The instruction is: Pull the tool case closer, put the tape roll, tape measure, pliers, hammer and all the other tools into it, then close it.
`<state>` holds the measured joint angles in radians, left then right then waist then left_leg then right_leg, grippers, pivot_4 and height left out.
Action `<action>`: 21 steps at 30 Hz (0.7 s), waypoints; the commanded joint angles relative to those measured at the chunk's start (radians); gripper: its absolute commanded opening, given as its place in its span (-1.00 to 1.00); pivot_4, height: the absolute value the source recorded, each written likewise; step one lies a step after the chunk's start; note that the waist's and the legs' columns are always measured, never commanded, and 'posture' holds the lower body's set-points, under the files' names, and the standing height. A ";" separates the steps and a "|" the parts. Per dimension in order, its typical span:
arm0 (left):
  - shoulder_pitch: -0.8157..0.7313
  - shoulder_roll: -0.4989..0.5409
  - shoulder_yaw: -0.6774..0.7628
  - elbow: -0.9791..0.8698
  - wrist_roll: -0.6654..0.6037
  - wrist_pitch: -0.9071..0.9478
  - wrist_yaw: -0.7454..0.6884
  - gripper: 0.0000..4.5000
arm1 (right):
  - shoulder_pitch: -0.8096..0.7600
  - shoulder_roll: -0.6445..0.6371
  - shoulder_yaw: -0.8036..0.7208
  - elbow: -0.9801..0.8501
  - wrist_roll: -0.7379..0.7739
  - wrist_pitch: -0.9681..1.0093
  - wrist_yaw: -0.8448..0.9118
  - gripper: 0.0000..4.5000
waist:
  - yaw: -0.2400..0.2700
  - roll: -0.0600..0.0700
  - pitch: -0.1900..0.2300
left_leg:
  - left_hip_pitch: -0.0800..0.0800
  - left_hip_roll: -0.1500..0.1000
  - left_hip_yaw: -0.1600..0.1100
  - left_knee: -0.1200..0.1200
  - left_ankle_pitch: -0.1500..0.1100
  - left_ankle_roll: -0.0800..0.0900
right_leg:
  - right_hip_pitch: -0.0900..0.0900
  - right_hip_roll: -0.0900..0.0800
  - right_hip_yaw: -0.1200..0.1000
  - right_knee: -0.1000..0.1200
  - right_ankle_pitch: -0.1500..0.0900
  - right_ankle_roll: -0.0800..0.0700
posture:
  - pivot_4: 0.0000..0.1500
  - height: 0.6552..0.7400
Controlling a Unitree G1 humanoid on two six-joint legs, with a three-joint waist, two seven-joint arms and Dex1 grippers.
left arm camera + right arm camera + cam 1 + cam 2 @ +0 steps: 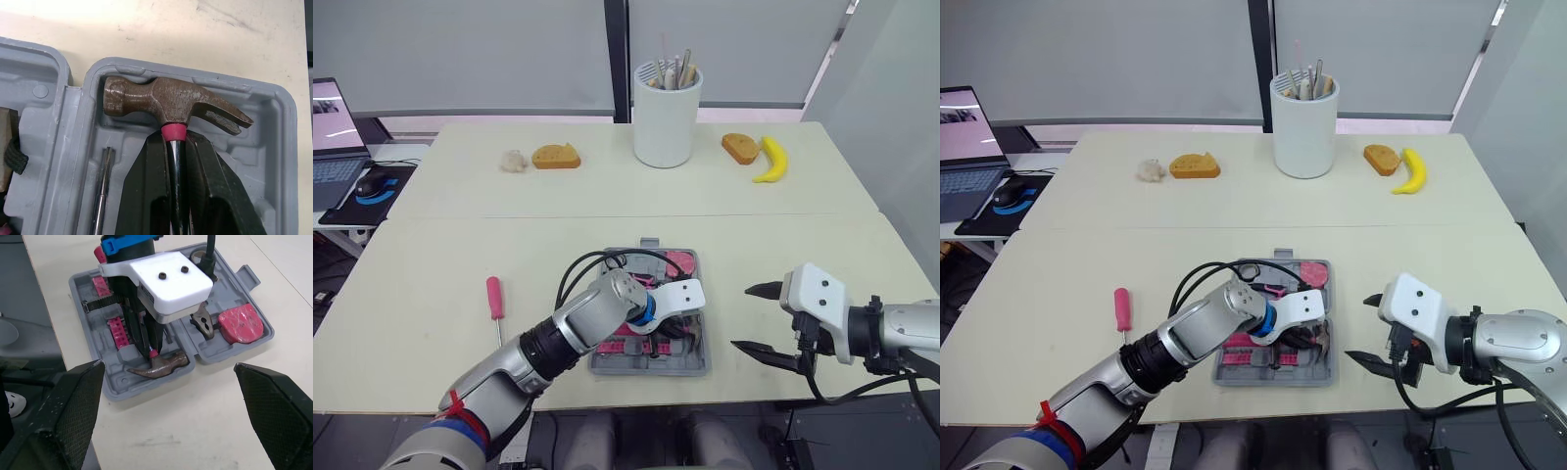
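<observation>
Rusty hammer [166, 103]: we are clamping its neck, left gripper [175, 141] seating it in the tool case [281, 122]; right gripper [744, 317] gaping.

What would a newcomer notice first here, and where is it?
The left claw, shut on a rusty hammer just below its head, holds it in a corner recess of the open grey case at the table's near edge. The right claw hangs open right of the case; a pink screwdriver lies left of it.

The tool case [286, 115] was grey, the hammer [161, 100] rusty brown with a pink collar, the screwdriver [494, 297] handle pink.
</observation>
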<state>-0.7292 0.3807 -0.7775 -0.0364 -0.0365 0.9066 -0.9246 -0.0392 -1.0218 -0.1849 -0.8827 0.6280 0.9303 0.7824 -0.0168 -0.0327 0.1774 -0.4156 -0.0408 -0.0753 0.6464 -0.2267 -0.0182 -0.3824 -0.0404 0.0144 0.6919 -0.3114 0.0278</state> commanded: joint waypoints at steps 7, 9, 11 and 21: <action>-0.027 -0.006 -0.005 -0.004 0.031 0.012 -0.001 -0.62 | -0.015 -0.012 -0.009 -0.008 0.006 -0.022 -0.018 1.00 | 0.003 0.000 0.000 | 0.001 0.000 0.000 0.000 0.000 0.000 | 0.001 0.000 0.000 -0.001 0.000 0.000 | 1.00 1.00; -0.030 0.006 0.012 -0.031 0.028 0.018 -0.003 -0.42 | -0.016 -0.018 -0.006 0.004 -0.001 -0.031 -0.011 1.00 | 0.003 0.000 0.000 | 0.001 0.000 0.000 0.000 0.000 0.000 | 0.001 0.000 0.000 -0.001 0.000 0.000 | 1.00 1.00; -0.027 0.024 0.031 -0.068 0.019 0.014 -0.012 -0.16 | -0.007 -0.025 -0.006 0.015 -0.011 -0.044 -0.002 1.00 | 0.002 0.000 0.000 | 0.001 0.000 0.000 0.000 0.000 0.000 | 0.001 0.000 0.000 0.000 0.000 0.000 | 1.00 1.00; 0.153 0.290 0.288 -0.248 -0.099 -0.364 -0.150 -0.04 | 0.023 -0.050 -0.005 0.091 -0.063 -0.131 0.058 1.00 | -0.006 0.001 -0.001 | 0.001 0.001 0.000 0.000 0.000 0.000 | 0.001 0.000 0.000 -0.001 0.000 0.000 | 1.00 1.00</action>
<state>-0.5954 0.6724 -0.5500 -0.2713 -0.0993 0.6508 -1.0557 -0.0093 -1.0615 -0.1738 -0.7889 0.5710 0.8258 0.8304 -0.0227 -0.0315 0.1766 -0.4141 -0.0399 -0.0757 0.6463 -0.2267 -0.0182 -0.3808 -0.0406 0.0141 0.6908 -0.3114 0.0277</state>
